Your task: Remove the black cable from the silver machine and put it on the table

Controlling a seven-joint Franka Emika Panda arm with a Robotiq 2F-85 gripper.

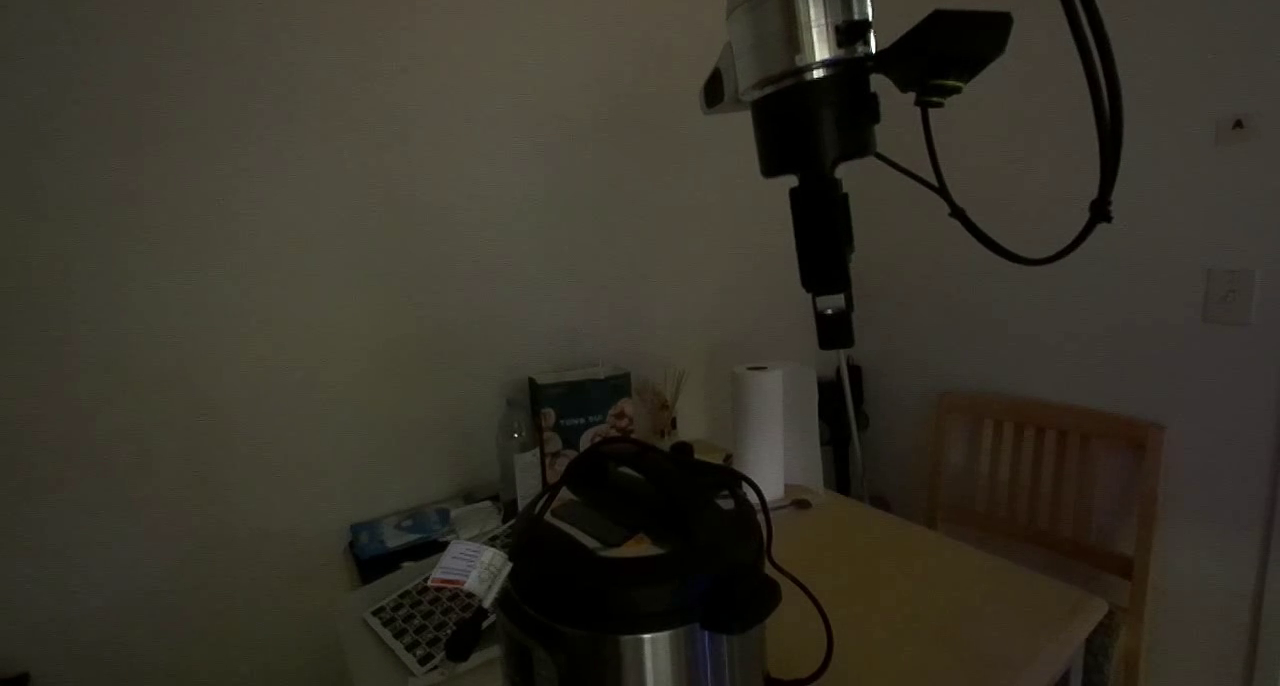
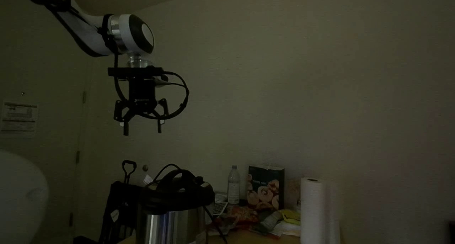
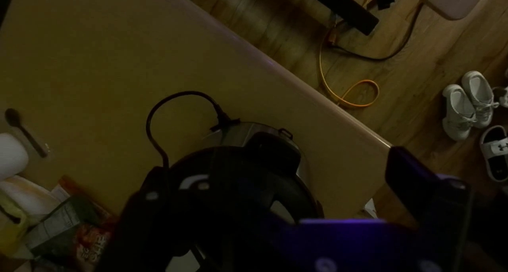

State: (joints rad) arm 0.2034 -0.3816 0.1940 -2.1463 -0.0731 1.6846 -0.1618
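Well above the electric pressure cooker (image 2: 174, 226), the gripper (image 2: 143, 129) is hanging with its fingers (image 2: 126, 128) apart. The black power cable (image 3: 148, 125) is draping over the lid (image 1: 610, 601) and, in the wrist view, looping left of its plug (image 3: 223, 119) at the cooker's side. Far on the table (image 1: 900, 556), a paper towel roll (image 1: 758, 436) is standing

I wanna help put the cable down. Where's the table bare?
The table has wide bare room between spoon, black cable and long edge, and a narrower strip between silver machine and that edge. Packets crowd beside the paper towels.
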